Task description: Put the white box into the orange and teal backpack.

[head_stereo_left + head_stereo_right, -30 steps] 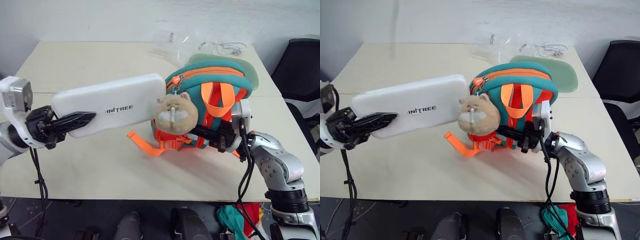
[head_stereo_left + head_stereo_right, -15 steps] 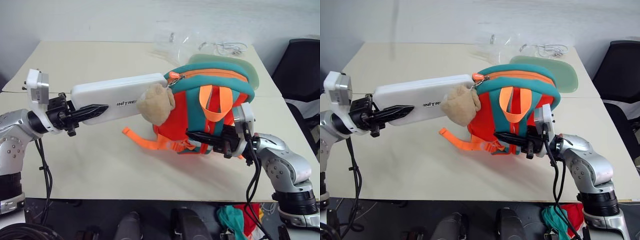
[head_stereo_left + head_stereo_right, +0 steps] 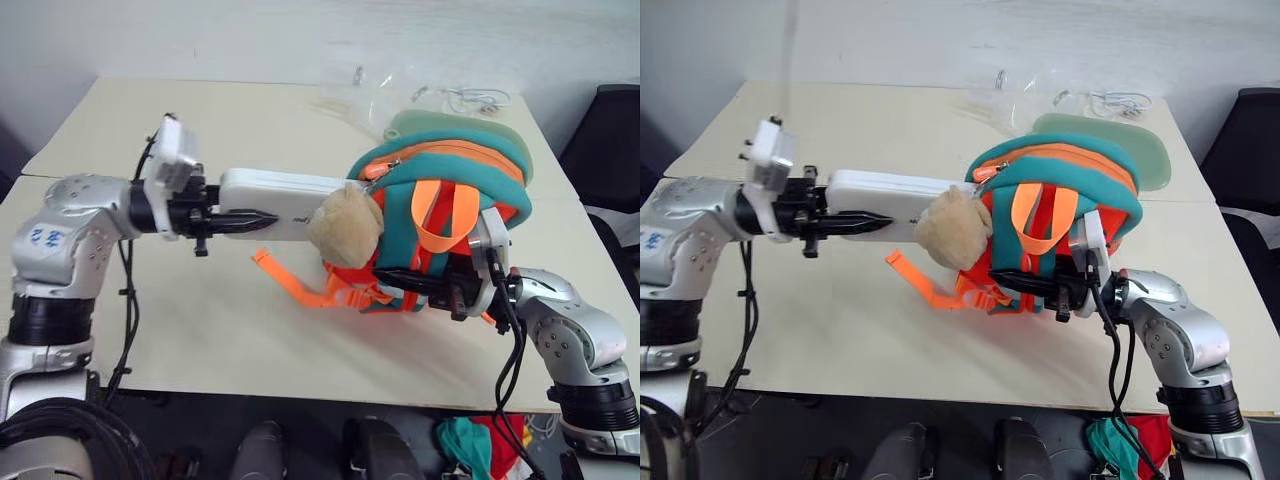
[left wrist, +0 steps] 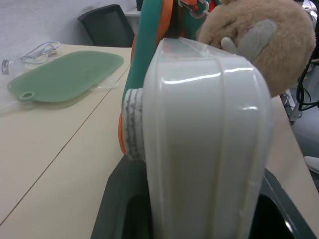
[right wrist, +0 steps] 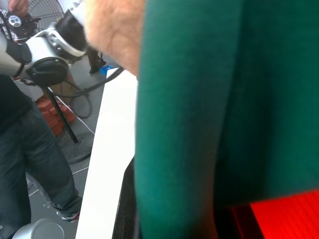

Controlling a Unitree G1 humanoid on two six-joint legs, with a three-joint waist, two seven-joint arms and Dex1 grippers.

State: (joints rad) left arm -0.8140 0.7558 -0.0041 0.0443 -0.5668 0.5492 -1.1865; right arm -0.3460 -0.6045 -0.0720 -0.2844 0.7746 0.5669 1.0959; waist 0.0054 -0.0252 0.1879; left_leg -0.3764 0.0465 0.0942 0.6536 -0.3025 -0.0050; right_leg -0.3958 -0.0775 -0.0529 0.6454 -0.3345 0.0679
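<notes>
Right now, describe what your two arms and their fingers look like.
Both arms are silver-grey metal with rounded joints and black ribbed collars. The left arm carries small blue lettering and a white camera block at the wrist. Each ends in two black pointed fingers. Black cables hang from the right arm.

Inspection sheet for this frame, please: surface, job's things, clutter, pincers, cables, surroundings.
Surface: pale table, seam across it.
Job's things: white box held level, far end at the mouth of the orange and teal backpack; plush bear hangs in front.
Clutter: green pad behind the backpack; clear plastic bag.
Pincers: left pincer shut on the box; right pincer shut on the backpack's lower front.
Cables: white cable at the far edge; black cables along both arms.
Surroundings: black chair on the right; person's legs in the right wrist view.
</notes>
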